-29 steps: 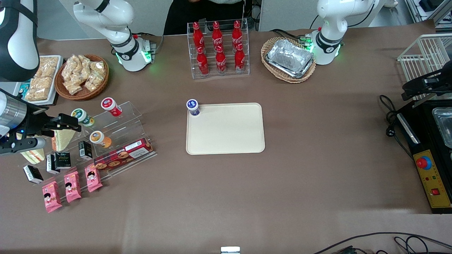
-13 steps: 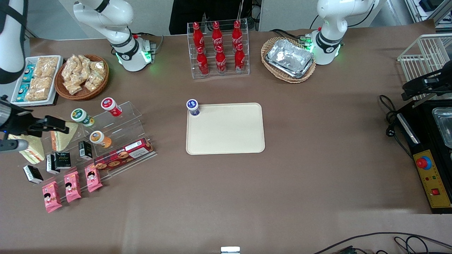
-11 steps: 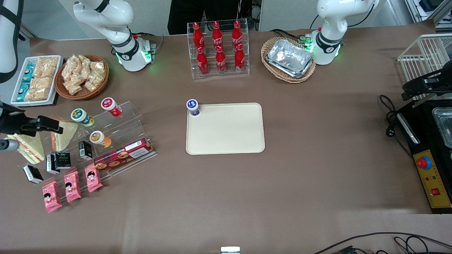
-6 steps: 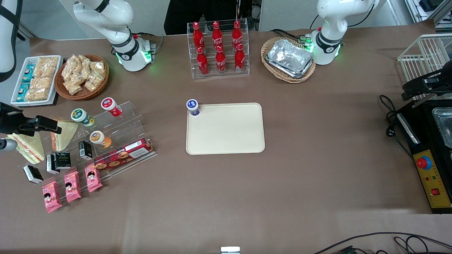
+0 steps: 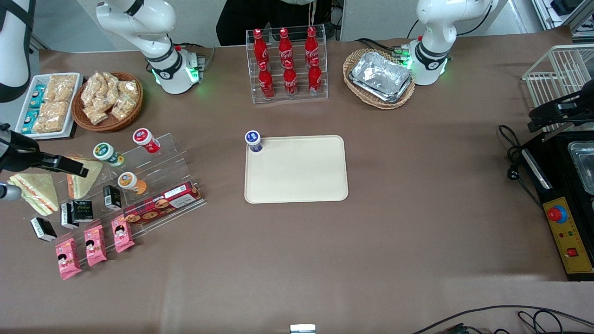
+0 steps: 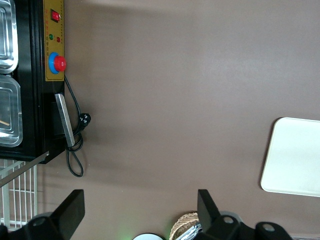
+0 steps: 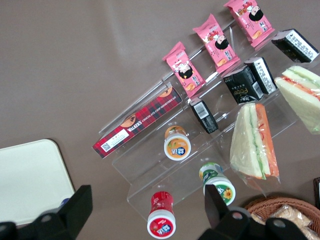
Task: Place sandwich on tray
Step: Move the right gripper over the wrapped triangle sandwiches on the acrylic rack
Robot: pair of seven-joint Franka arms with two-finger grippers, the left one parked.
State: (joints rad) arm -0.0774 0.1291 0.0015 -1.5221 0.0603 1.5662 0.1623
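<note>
— Now, item: sandwich (image 5: pixel 82 178)?
— On the clear stand (image 5: pixel 153 178), just beside and below my gripper (image 7: pixel 145 212); fingers spread, nothing held.
— Tray (image 5: pixel 297 185)?
— Mid-table, well apart toward the parked arm.

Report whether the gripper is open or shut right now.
Open. In the right wrist view the gripper shows two fingers spread wide apart with nothing between them, above the acrylic shelf near the sandwich.

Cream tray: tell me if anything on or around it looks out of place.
One oddity: a small blue-lidded cup stands on the cream tray's corner nearest the cola bottles. The sandwich is not on the tray; it sits on the clear display stand, with the gripper above it, open.
</note>
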